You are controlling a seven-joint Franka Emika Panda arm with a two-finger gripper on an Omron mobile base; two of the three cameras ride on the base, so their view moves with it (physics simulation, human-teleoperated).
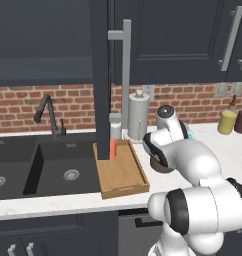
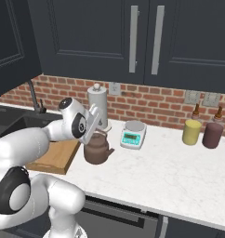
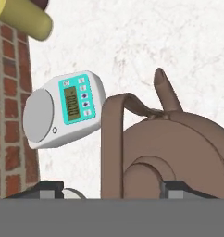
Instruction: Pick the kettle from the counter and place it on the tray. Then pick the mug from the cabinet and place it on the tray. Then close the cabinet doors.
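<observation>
The dark brown kettle (image 2: 96,149) stands on the white counter (image 2: 170,167), just right of the wooden tray (image 2: 54,155). My gripper (image 2: 96,132) hangs right above it, open. In the hand view the arched handle (image 3: 111,139) rises between the two fingertips (image 3: 46,187), which stand apart from it on either side, so the gripper (image 3: 112,187) is around the handle without touching it. An open cabinet door (image 1: 99,75) with its silver bar handle (image 1: 125,75) stands edge-on over the tray (image 1: 120,175). A small orange-red thing (image 1: 113,148) shows beside that door; I cannot tell if it is the mug.
A white kitchen scale (image 2: 133,134) sits just behind the kettle, and a paper towel roll (image 2: 96,104) stands at the brick wall. A yellow jar (image 2: 192,132) and a maroon jar (image 2: 212,135) are far right. The black sink (image 1: 43,165) and faucet (image 1: 48,115) lie left of the tray.
</observation>
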